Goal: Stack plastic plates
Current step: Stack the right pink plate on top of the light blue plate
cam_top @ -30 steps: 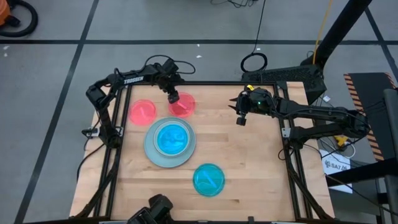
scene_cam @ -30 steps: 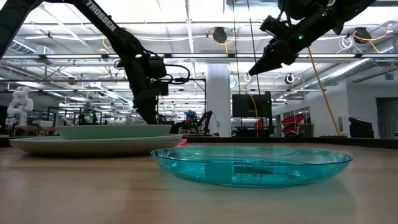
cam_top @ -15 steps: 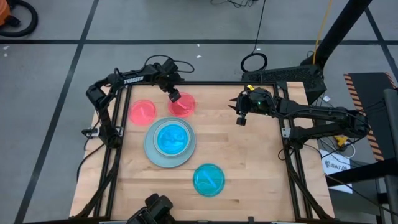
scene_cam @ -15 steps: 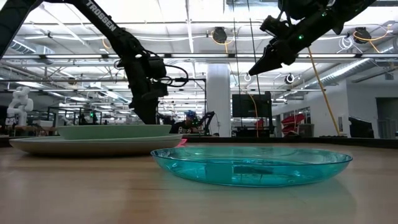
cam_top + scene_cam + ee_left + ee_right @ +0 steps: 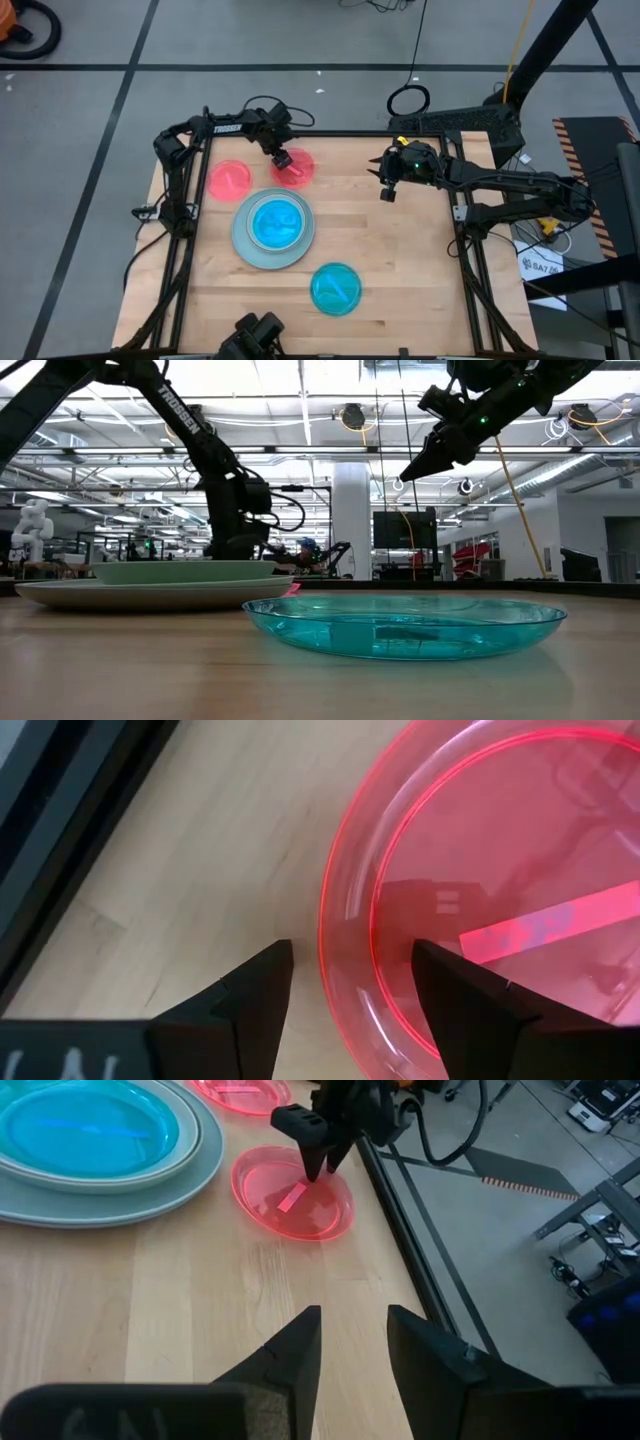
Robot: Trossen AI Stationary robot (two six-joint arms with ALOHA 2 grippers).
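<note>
From above, our left gripper (image 5: 283, 158) sits low over the small translucent pink-red plastic plate (image 5: 297, 170) at the table's far edge; a matching pink-red plate (image 5: 230, 180) lies left, the teal-topped stack (image 5: 273, 227) nearer.

In the left wrist view our fingers (image 5: 250, 1005) stand wide, straddling the rim. If we close on so thin a lip, it could slip or tip.

The right gripper (image 5: 387, 190) waits aloft at the far right, fingers parted, holding nothing.

High camera straight above my table (image 5: 400, 250), low camera level at its top, my left wrist camera close over a pink plate (image 5: 500, 890), my right wrist camera sharing it from farther (image 5: 292, 1192)
</note>
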